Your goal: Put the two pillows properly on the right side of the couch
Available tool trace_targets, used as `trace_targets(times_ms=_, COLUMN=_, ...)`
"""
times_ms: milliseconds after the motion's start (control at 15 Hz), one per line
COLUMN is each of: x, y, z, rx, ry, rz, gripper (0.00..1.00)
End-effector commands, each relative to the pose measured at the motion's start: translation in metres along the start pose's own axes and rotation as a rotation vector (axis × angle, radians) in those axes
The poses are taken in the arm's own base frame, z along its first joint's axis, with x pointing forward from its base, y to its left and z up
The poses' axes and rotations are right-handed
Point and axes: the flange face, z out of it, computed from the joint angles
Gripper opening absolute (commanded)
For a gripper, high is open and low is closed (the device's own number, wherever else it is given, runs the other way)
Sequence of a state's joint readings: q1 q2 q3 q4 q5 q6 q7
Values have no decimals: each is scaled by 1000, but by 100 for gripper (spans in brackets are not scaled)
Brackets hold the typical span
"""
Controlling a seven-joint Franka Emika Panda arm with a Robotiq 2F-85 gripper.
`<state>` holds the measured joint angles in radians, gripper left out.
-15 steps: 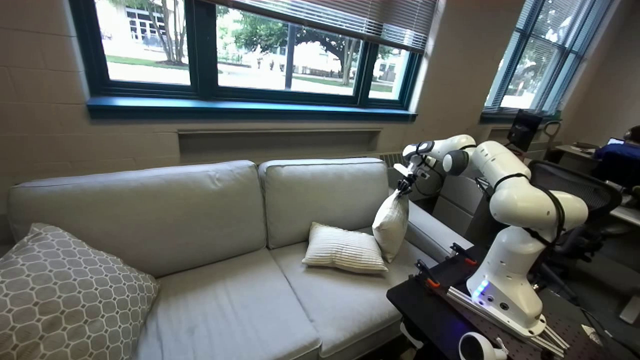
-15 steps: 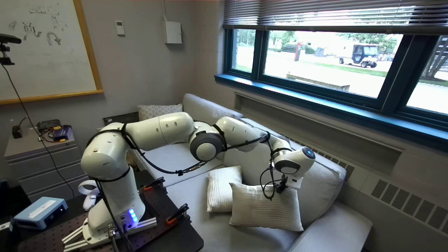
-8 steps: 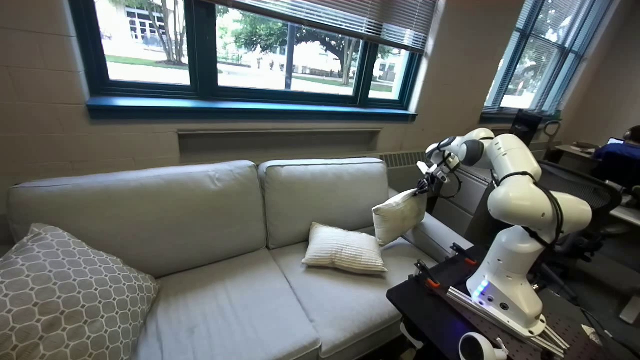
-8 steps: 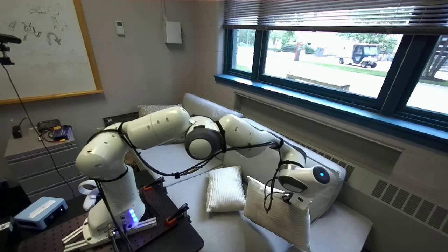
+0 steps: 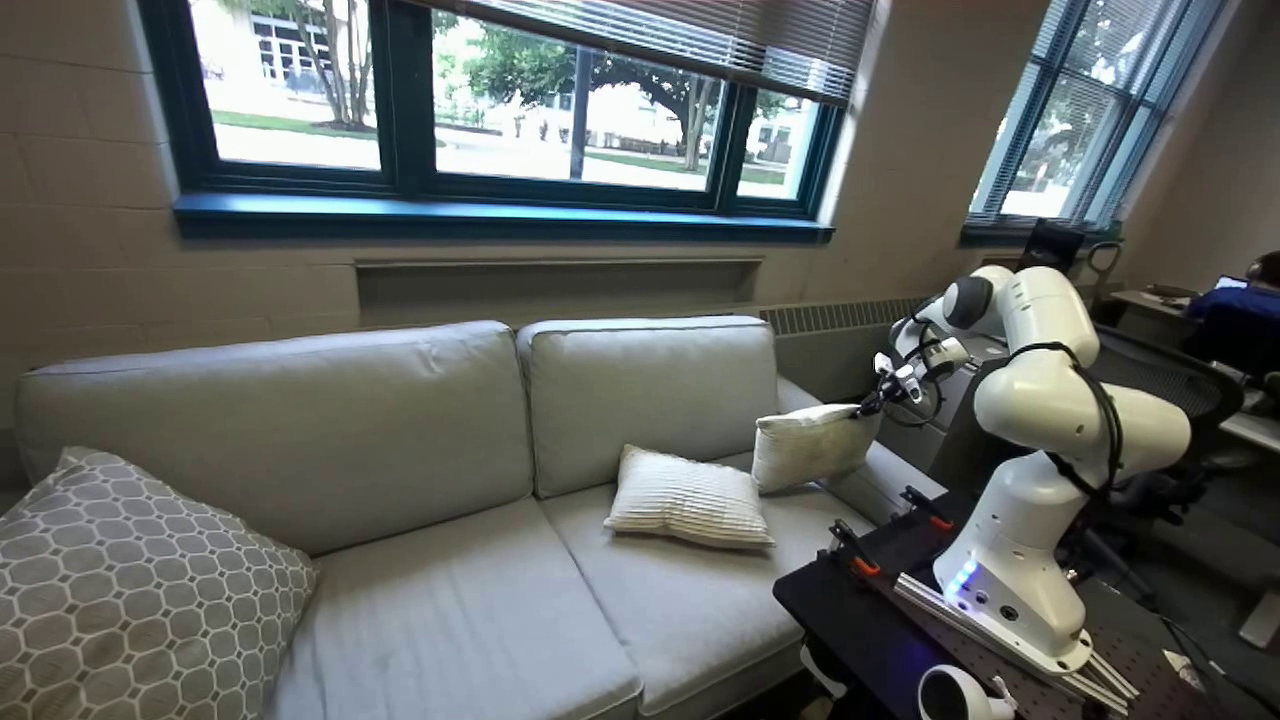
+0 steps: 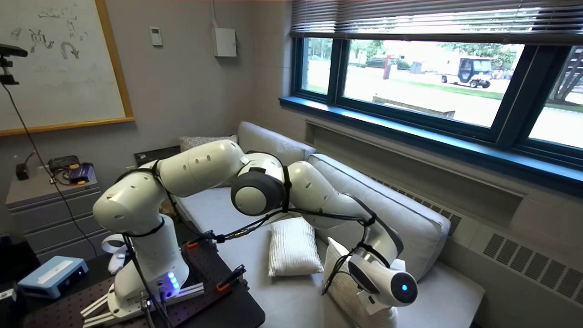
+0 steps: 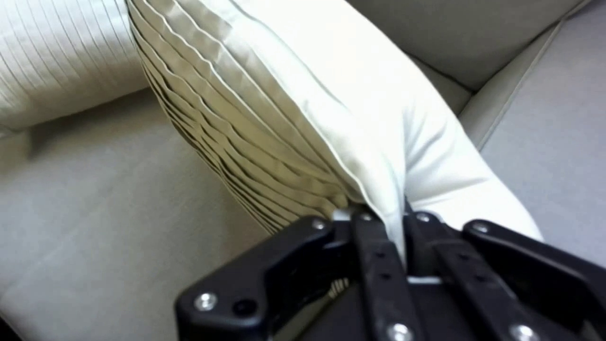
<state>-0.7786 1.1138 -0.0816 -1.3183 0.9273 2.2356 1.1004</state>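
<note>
My gripper is shut on one edge of an off-white pleated pillow, at the right end of the couch near its arm. The wrist view shows the pillow's fabric pinched between the black fingers. In an exterior view the held pillow is partly covered by the wrist, and the fingers are hidden. I cannot tell whether its lower edge rests on the seat. The other off-white pillow lies on the right seat cushion, just beside the held one; it also shows in the wrist view.
A larger grey patterned pillow sits at the couch's far left end. The couch's right arm is beside the held pillow. The back cushion stands behind. The robot's black table with clamps is close in front.
My gripper has moved right and lower in an exterior view, taking the held pillow toward the couch's right arm. The pillow has swung from hanging to a more sideways pose. The other pillow stays in place.
</note>
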Motion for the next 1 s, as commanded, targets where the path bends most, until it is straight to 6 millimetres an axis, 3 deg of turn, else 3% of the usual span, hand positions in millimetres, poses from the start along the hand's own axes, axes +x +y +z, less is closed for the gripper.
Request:
trace_targets(times_ms=0, x=16, y=6, z=5, rx=31, ry=-103, rz=169, gripper=2)
trace_targets(times_ms=133, x=12, y=1, z=2, rx=52, ry=-162, rz=249, gripper=2)
trace_targets(times_ms=600, x=-2, y=-1, z=-47, rx=184, ry=-339, rz=505, gripper=2)
trace_targets(times_ms=933, x=-2, y=-9, z=-47, rx=324, ry=-461, rz=678, gripper=2)
